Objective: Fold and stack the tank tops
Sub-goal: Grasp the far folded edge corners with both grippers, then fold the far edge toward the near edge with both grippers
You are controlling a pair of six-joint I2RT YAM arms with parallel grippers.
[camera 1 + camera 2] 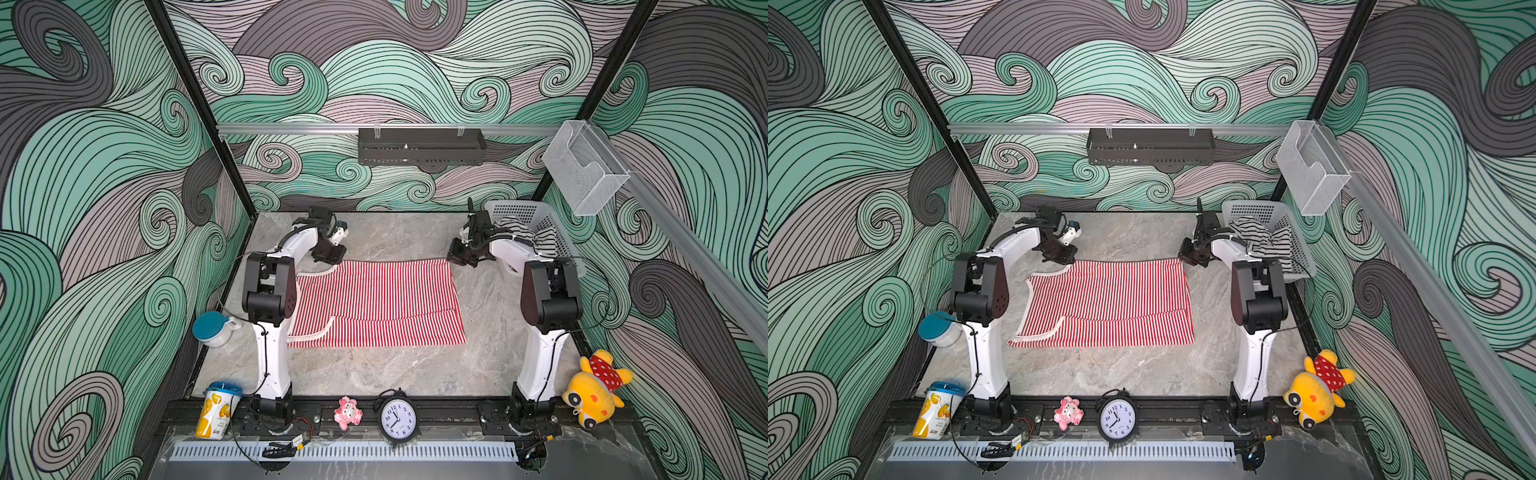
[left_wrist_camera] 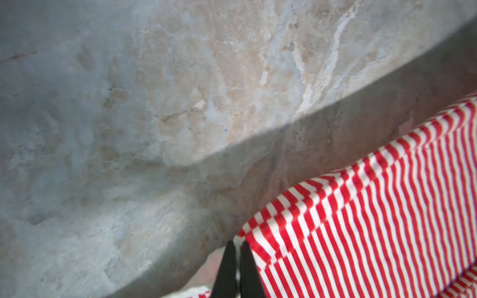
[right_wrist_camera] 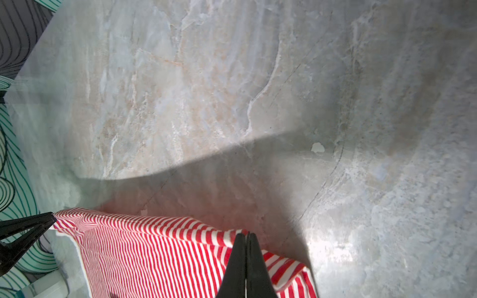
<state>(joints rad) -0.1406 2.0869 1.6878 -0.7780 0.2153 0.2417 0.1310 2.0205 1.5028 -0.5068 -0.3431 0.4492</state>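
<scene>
In the far-right basket (image 1: 524, 209) lies the black-striped top (image 1: 545, 241).

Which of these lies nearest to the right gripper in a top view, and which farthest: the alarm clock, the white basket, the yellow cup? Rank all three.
From the right gripper:
1. The white basket, close behind it on the right.
2. The alarm clock, middle of the front edge.
3. The yellow cup, front left corner.
</scene>
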